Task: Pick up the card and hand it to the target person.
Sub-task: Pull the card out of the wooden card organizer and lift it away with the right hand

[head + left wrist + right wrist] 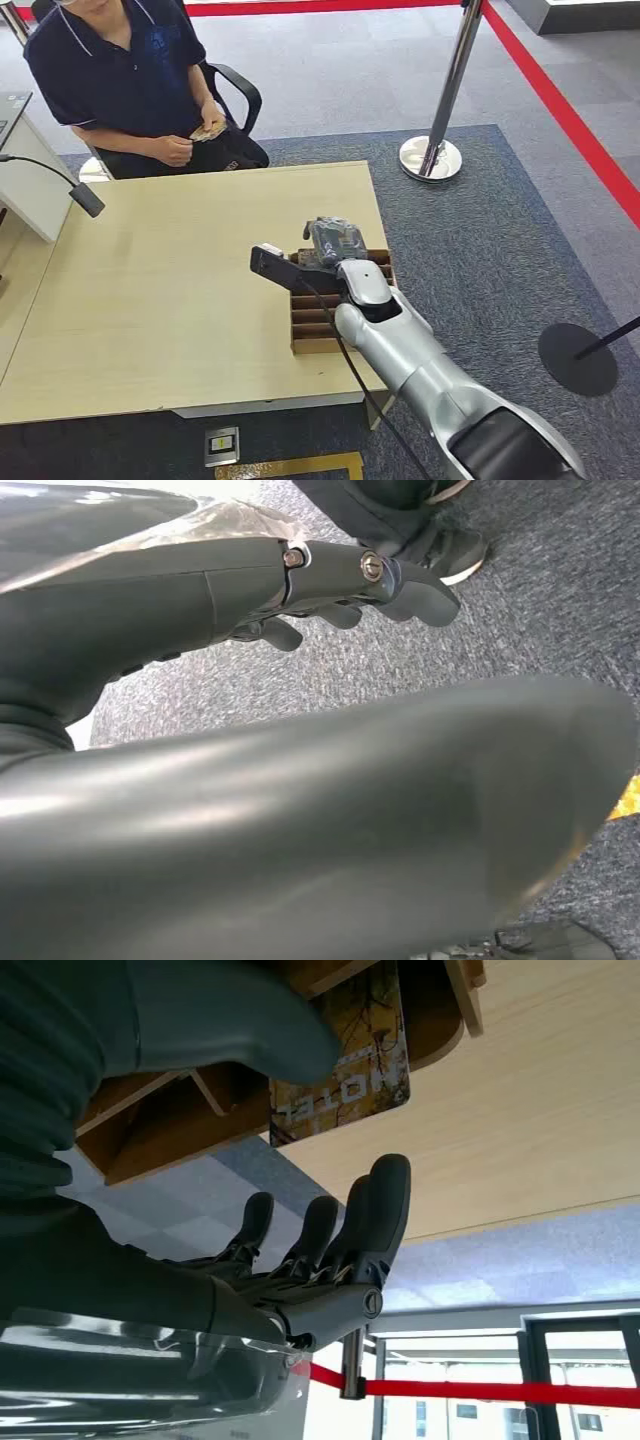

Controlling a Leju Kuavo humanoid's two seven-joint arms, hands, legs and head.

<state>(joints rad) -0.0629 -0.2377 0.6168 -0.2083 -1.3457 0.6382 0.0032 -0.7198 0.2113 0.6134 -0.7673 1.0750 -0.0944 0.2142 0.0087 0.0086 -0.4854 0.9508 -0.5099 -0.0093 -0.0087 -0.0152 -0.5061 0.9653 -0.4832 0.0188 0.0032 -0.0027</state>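
Observation:
A brown and yellow patterned card stands in a slotted wooden card holder near the right edge of the light wooden table. My right hand hovers over the holder's far end. Its thumb lies against the card's edge, while the dark fingers are spread apart from the card and grip nothing. The target person sits in a black chair beyond the table's far edge, holding something small and yellowish in both hands. My left hand hangs over the grey carpet, holding nothing.
A chrome stanchion with a red belt stands on the carpet at the back right, and another stanchion base sits at the right. A black microphone and a white unit occupy the table's far left. A person's shoe is near my left hand.

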